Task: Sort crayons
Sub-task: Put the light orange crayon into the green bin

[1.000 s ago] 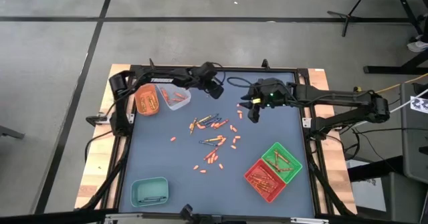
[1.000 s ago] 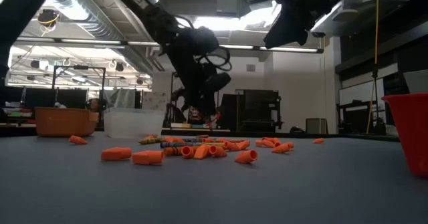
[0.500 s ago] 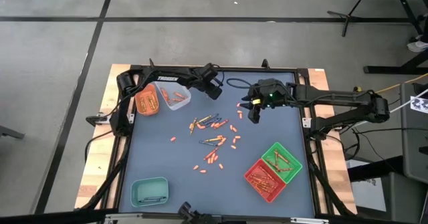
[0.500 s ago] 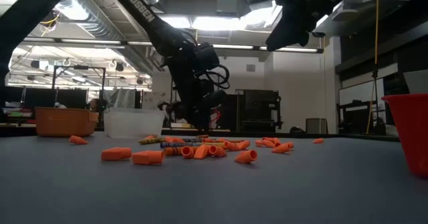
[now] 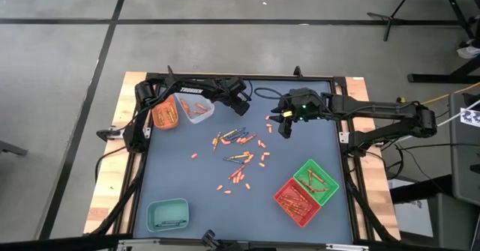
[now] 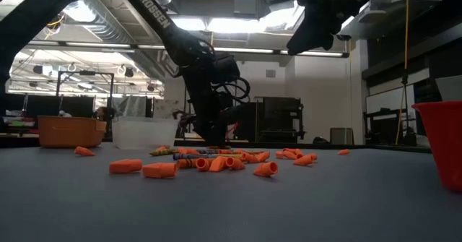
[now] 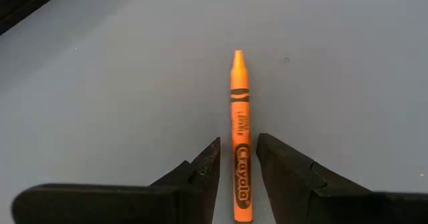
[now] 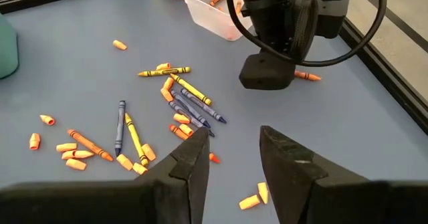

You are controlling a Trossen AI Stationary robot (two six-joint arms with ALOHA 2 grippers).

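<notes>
Crayons (image 5: pixel 238 158) lie scattered mid-table among short orange stubs; they also show in the right wrist view (image 8: pixel 184 97). One orange crayon (image 7: pixel 238 103) lies flat on the table near its far side, and it also shows in the right wrist view (image 8: pixel 307 75). My left gripper (image 7: pixel 237 144) is down at the table over it (image 5: pixel 241 106). Its fingers stand close on either side of the crayon's near half, along it, and a thin gap shows on each side. My right gripper (image 5: pixel 284 125) hangs open and empty above the table, right of the pile.
An orange tray (image 5: pixel 165 114) and a clear tray (image 5: pixel 196 109) with crayons stand at the far left. A teal tray (image 5: pixel 168 214) stands at the near left. A green tray (image 5: pixel 316 180) and a red tray (image 5: pixel 298 200) stand at the near right.
My left gripper has come down to the table and moved a little toward the near edge, away from the clear tray.
</notes>
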